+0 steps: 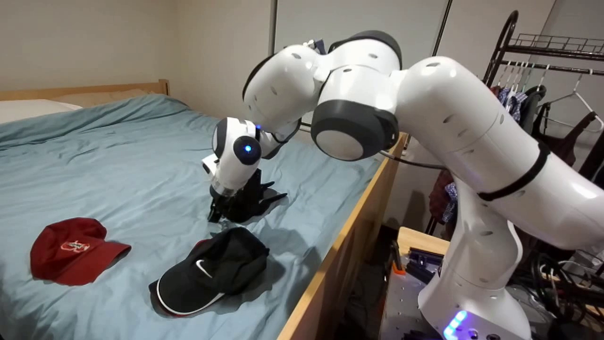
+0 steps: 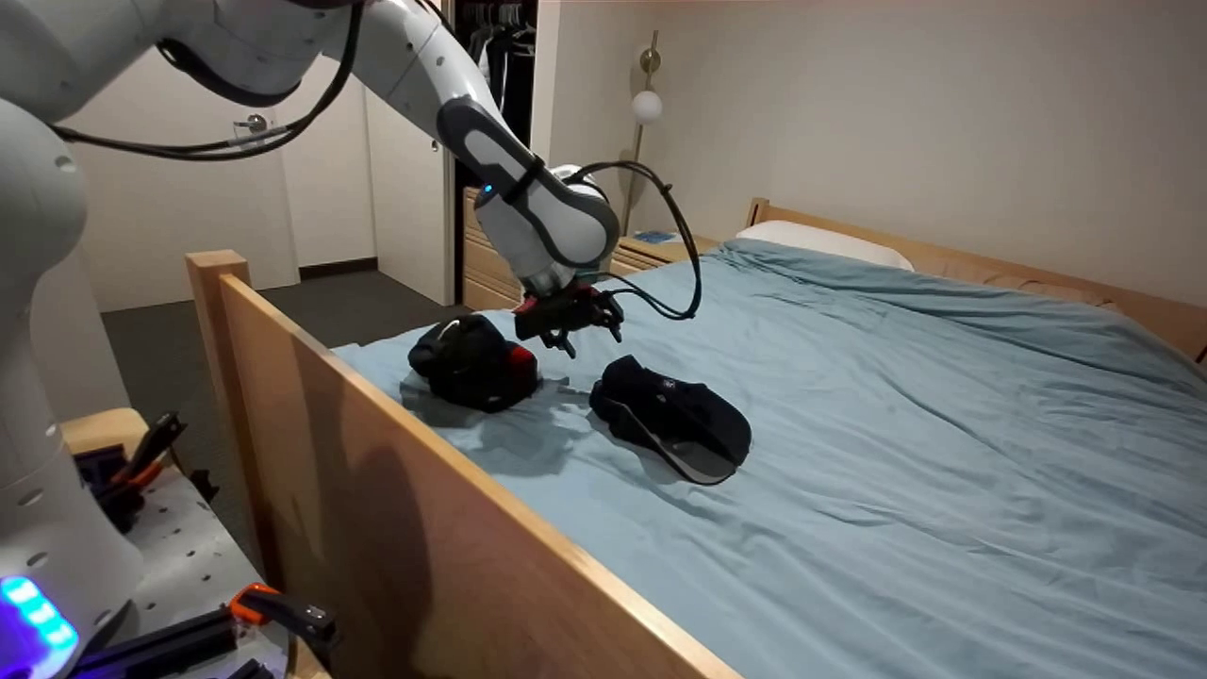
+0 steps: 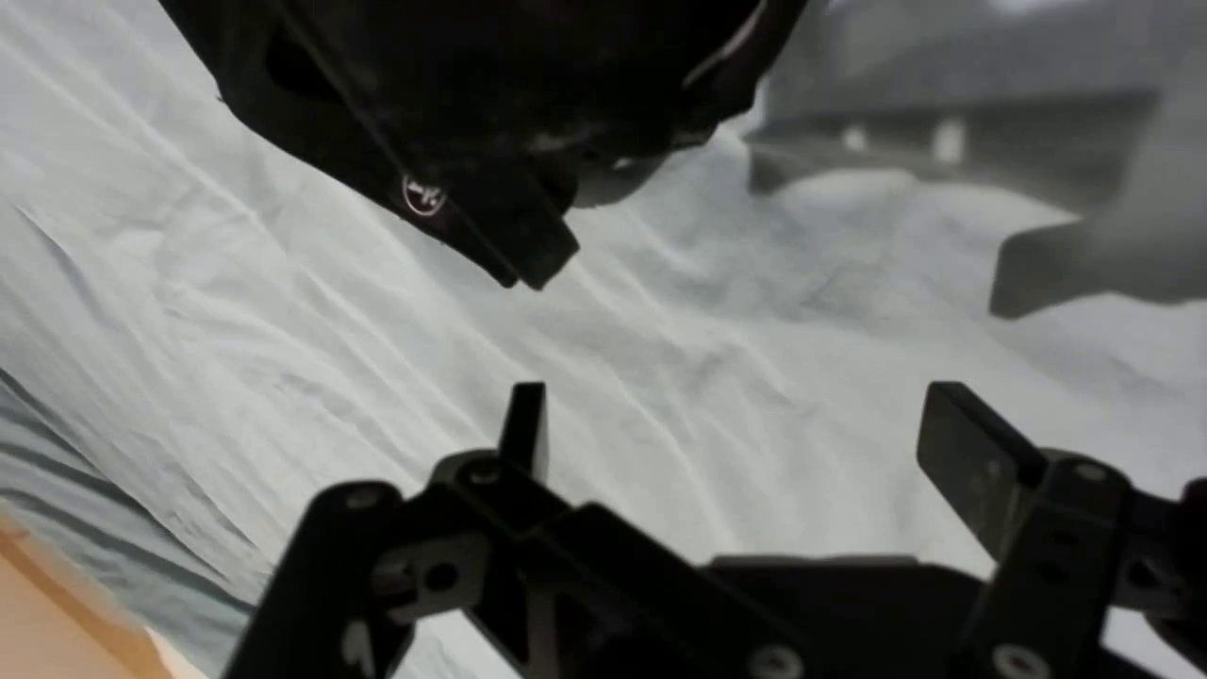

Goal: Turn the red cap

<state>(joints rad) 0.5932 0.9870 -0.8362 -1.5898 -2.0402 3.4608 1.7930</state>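
Red cap (image 1: pixel 75 248) left of Nike cap (image 1: pixel 214 274) in an exterior view, apart, brim (image 1: pixel 96 264) facing it. Gripper (image 3: pixel 735 410) wide, beyond Nike cap; third cap (image 2: pixel 674 410) near Nike cap.

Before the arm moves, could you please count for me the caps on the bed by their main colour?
Red: 1, the red cap
Black: 2, the white-swoosh cap and the cap showing some grey
Total: 3
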